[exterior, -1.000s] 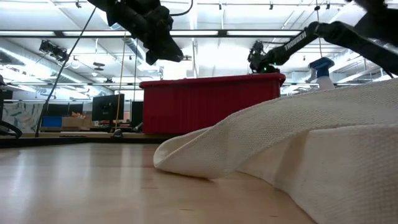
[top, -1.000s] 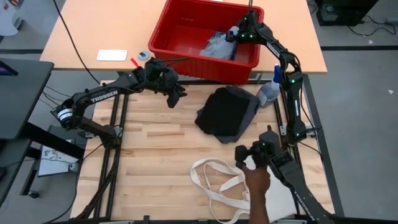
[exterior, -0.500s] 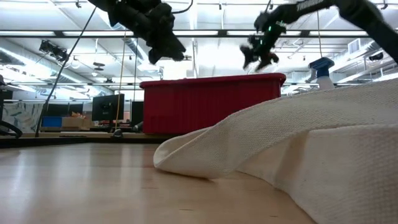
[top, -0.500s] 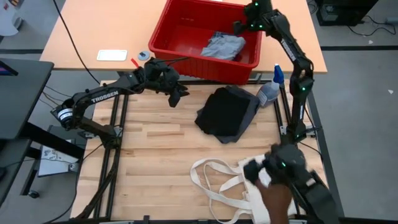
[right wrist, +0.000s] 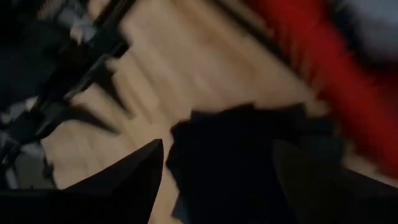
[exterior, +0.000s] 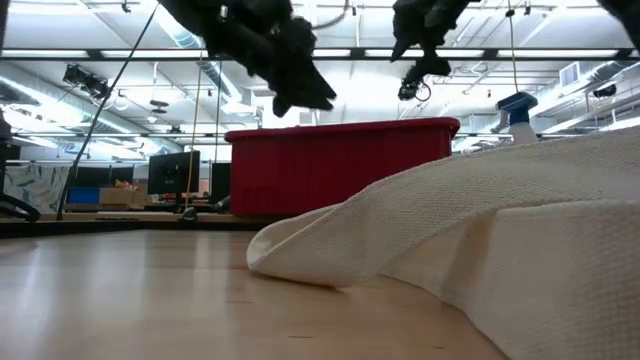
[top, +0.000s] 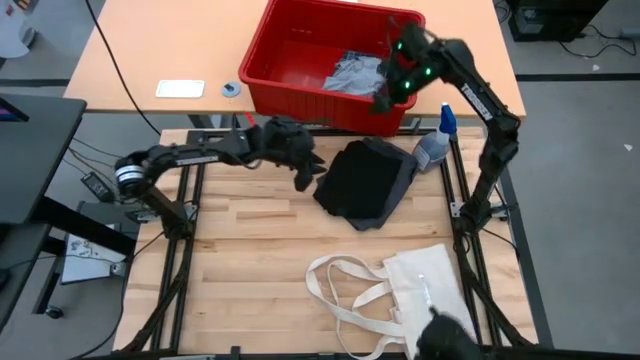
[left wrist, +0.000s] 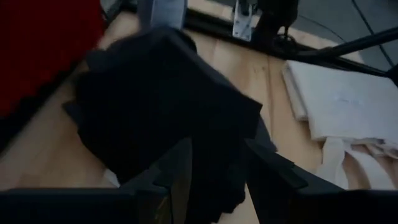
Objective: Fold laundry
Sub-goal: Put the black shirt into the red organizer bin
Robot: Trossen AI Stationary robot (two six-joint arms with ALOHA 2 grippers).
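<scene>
High view: left gripper (top: pixel 305 172) reaches toward frame centre, jaws part-spread and empty, just left of black piece (top: pixel 362 182) on worktop (top: pixel 250 230). Right gripper (top: pixel 385 98) hangs upper right, jaws spread, over red bin (top: pixel 300 45) rim.

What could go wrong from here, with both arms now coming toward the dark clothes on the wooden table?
1. The left gripper and the right gripper both head for the dark clothes, so the arms might collide over them.
2. The spray bottle stands right beside the pile; the right arm could knock it over.
3. The black piece lies on a grey one, so the fingers may grab both layers.
</scene>
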